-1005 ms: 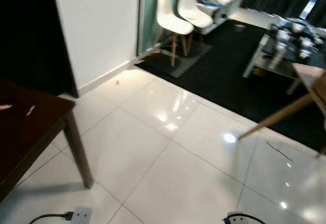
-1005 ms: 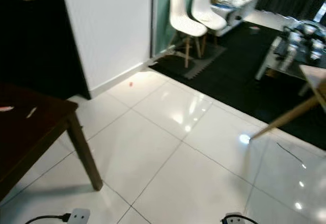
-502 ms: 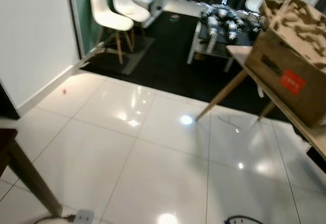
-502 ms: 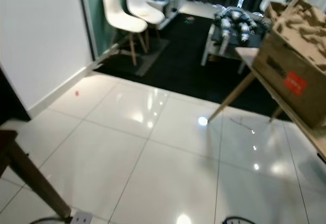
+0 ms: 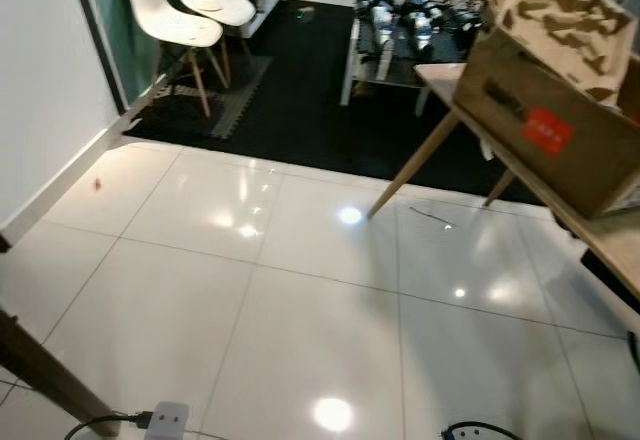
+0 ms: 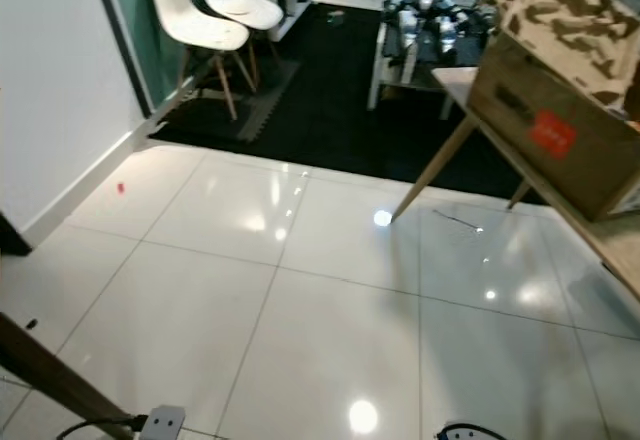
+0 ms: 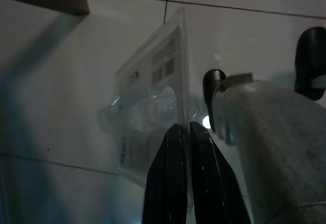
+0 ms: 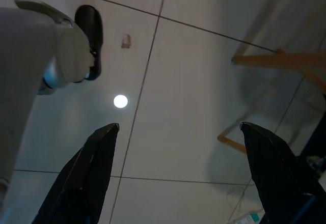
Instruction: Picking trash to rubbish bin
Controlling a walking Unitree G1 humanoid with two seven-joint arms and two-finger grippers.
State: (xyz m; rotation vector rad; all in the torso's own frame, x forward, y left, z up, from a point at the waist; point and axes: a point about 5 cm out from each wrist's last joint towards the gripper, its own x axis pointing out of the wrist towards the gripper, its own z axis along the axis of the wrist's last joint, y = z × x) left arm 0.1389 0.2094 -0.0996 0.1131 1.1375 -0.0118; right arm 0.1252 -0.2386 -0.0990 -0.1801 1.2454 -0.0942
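- Head views: I see white floor tiles (image 5: 300, 340), a cardboard box (image 5: 545, 90) on the wooden table at right, two white chairs (image 5: 185, 20) far left; I cannot find any bin.
- Left wrist view: my left gripper (image 7: 184, 132) pinches a clear plastic package (image 7: 150, 107) by its thin edge; I fear it slips out while walking.
- Right wrist view: my right gripper (image 8: 178, 147) hangs spread wide, holding nothing.

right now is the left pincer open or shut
Shut: the left pincer has its fingers pressed together on the clear plastic packaging.
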